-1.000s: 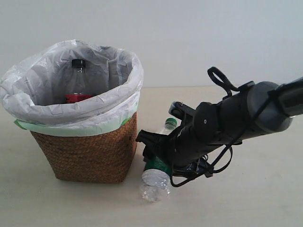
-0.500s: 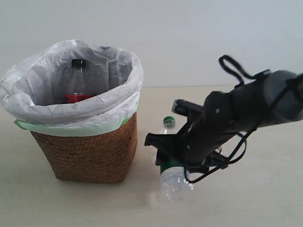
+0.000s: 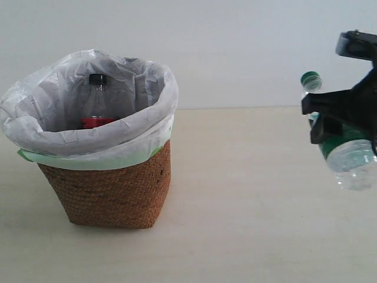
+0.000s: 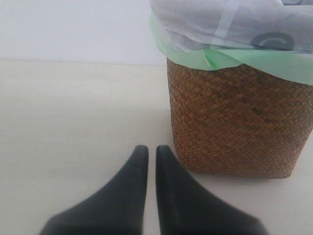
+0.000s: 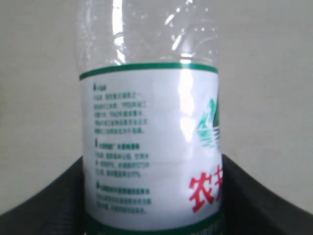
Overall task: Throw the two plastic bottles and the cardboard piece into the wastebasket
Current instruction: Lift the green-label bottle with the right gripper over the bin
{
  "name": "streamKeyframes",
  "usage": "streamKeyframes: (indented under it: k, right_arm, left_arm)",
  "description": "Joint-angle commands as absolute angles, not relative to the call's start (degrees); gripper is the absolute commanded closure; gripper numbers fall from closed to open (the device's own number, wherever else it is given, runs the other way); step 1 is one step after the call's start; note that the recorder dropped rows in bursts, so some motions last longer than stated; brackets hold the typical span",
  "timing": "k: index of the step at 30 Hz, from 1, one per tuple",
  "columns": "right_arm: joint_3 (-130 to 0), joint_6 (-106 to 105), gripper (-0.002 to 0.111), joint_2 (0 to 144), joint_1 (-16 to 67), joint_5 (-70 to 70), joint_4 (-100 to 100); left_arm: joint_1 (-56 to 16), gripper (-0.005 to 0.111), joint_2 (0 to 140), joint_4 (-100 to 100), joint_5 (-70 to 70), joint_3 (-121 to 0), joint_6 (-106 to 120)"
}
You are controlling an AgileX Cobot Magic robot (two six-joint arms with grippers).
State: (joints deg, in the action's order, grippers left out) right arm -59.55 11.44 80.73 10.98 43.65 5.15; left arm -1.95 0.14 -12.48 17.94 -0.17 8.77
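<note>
The wicker wastebasket point(image 3: 109, 191) with its white bag stands at the left, and the black-capped, red-labelled bottle point(image 3: 97, 100) stands upright inside it. At the far right my right gripper point(image 3: 339, 127) is shut on the green-capped bottle point(image 3: 347, 156), which hangs tilted in the air, cap up. Its green-white label point(image 5: 151, 147) fills the right wrist view between my dark fingers point(image 5: 244, 196). My left gripper point(image 4: 151, 154) is shut with nothing in it, well above the table beside the wastebasket point(image 4: 234, 122). The cardboard piece is out of view.
The pale table point(image 3: 247, 200) stretches between the basket and the raised bottle. A plain white wall point(image 3: 235, 47) runs behind.
My right gripper has lifted the green-capped bottle off the table beside the basket and carried it up and to the right. The basket and the bottle inside it have not moved.
</note>
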Motion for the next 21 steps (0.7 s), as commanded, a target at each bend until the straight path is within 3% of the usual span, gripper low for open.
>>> streamKeyframes:
  k: [1,12,18,20,21]
  right_arm:
    - [-56.25,8.03,0.107,79.02,6.0,43.99,4.31]
    - [-49.84,9.51,0.107,81.02,0.53,36.92,1.15]
    - [-58.16,-3.11,0.105,85.57,12.35,30.37,23.17]
    - [-73.86,-13.57,0.085,88.75,20.41,39.37,43.32]
    - [-80.05,-16.52,0.069,90.02,22.87,41.86,48.64]
  left_arm:
    - [-1.77,0.101,0.0,-12.37,17.89,0.0,8.27]
    - [-1.77,0.101,0.0,-12.37,17.89,0.0,8.27]
    - [-1.77,0.101,0.0,-12.37,17.89,0.0,8.27]
    - [-1.77,0.101,0.0,-12.37,17.89,0.0,8.27]
    - [-1.77,0.101,0.0,-12.37,17.89,0.0,8.27]
